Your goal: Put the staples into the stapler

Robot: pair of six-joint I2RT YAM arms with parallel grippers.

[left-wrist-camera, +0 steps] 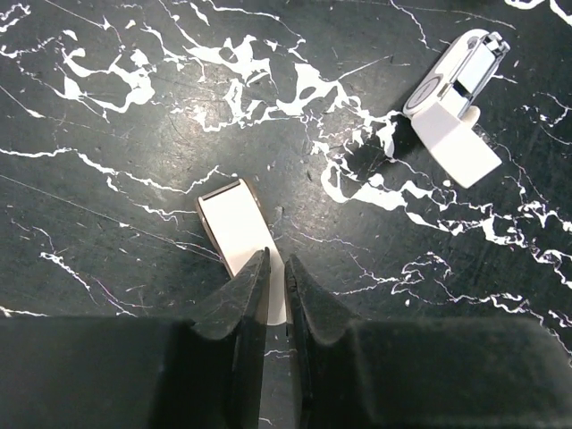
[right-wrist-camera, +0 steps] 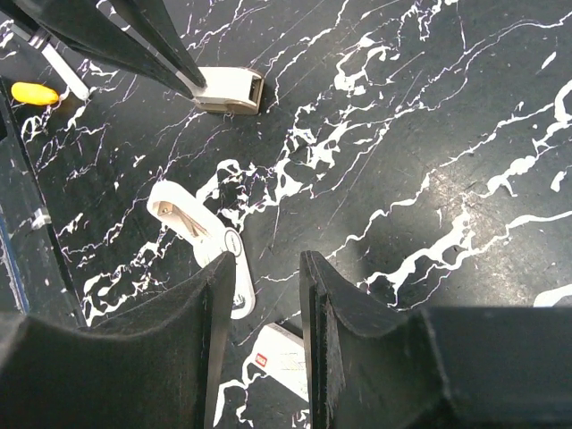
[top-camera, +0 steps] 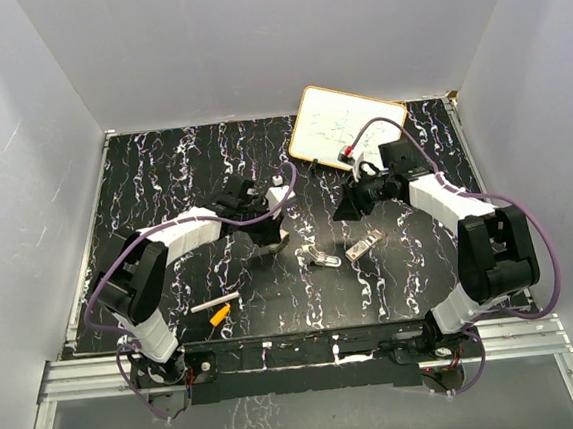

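Observation:
The stapler (top-camera: 323,259) lies open on the black marbled table, its two white and grey halves spread apart. It also shows in the left wrist view (left-wrist-camera: 451,98) and the right wrist view (right-wrist-camera: 201,237). My left gripper (top-camera: 274,238) (left-wrist-camera: 277,256) is shut just over the near end of a small flat white block with a tan edge (left-wrist-camera: 234,223) (right-wrist-camera: 228,89), which rests on the table left of the stapler. My right gripper (top-camera: 346,209) (right-wrist-camera: 268,259) is open and empty, above the table just behind the stapler. A small white staple box with a red label (top-camera: 364,247) (right-wrist-camera: 286,357) lies right of the stapler.
A white stick (top-camera: 216,304) and an orange piece (top-camera: 218,317) (right-wrist-camera: 34,92) lie near the front left. A small whiteboard (top-camera: 344,127) leans at the back right. Grey walls enclose the table on three sides.

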